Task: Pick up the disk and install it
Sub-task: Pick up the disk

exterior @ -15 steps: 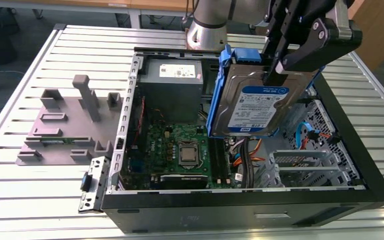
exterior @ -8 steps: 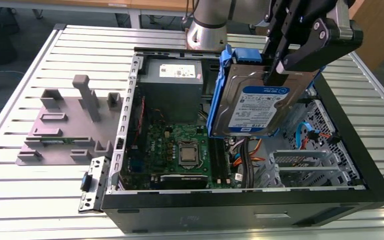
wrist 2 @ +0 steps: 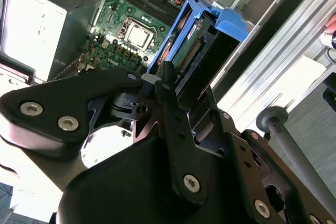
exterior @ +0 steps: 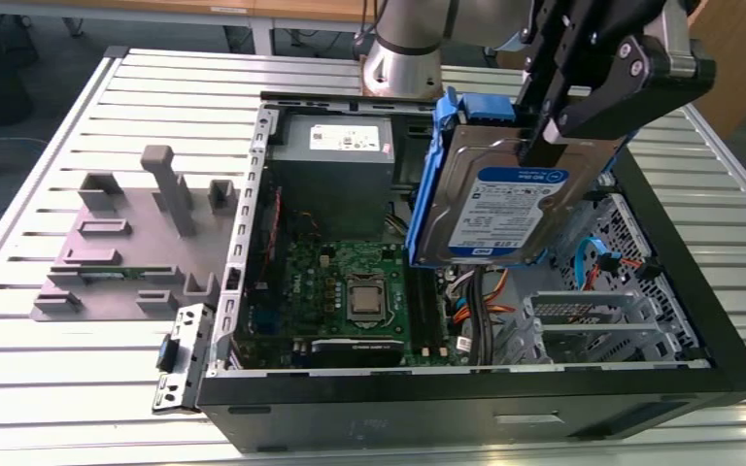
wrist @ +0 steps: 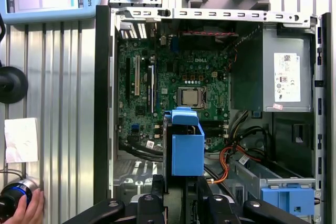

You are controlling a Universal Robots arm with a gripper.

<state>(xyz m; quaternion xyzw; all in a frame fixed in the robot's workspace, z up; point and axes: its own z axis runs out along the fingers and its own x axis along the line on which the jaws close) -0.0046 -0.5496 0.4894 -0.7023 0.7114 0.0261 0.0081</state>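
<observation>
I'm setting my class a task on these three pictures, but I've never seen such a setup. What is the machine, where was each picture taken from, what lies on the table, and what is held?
The machine is a robot arm ending in a black gripper, its mechanical hand. The exterior view comes from a camera off the arm; both wrist views come from cameras riding on the arm. On the slatted metal table lies an open computer case, showing its green circuit board and grey power-supply box. A grey holder plate sits beside it, at the exterior view's left. The gripper is shut on the disk, a silver drive in blue rails, held upright above the case. A person's hand is over the table in the first wrist view.
</observation>
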